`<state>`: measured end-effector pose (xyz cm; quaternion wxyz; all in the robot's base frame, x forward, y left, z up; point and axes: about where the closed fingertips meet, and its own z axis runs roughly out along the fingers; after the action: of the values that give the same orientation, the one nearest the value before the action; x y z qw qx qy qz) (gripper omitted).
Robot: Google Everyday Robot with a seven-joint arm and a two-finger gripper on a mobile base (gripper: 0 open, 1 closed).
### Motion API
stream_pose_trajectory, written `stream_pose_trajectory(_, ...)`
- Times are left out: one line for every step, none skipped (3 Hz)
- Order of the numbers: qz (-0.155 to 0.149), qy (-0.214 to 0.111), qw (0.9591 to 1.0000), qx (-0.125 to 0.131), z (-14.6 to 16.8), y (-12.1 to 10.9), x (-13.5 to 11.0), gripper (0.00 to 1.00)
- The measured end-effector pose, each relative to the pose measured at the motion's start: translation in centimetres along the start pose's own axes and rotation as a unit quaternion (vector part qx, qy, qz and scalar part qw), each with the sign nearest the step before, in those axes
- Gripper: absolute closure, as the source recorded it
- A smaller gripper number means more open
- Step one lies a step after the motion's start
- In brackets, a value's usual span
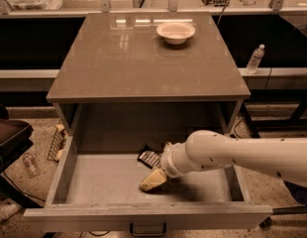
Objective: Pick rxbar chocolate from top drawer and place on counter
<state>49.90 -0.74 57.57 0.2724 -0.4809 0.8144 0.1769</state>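
The top drawer stands pulled open below the counter. The rxbar chocolate, a small black bar with pale bands, lies flat on the drawer floor near the middle, partly hidden behind my wrist. My gripper is down inside the drawer, its cream tip touching or nearly touching the floor just in front of the bar. My white arm reaches in from the right over the drawer's right wall.
A white bowl sits at the back of the counter. A water bottle stands on the right shelf. A dark handle is on the drawer front. A black chair and floor clutter are at the left.
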Motion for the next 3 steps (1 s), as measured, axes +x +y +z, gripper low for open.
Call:
stream_pose_trajectory(0.000,0.000,1.0000,0.000,-0.3,0.0,-0.2,0.91)
stream_pose_trajectory(0.000,0.000,1.0000,0.000,-1.3,0.1,-1.0,1.00)
stream_pose_trajectory(-0.002,-0.003,1.0000,-0.001,-1.4,0.2,-1.2,1.00)
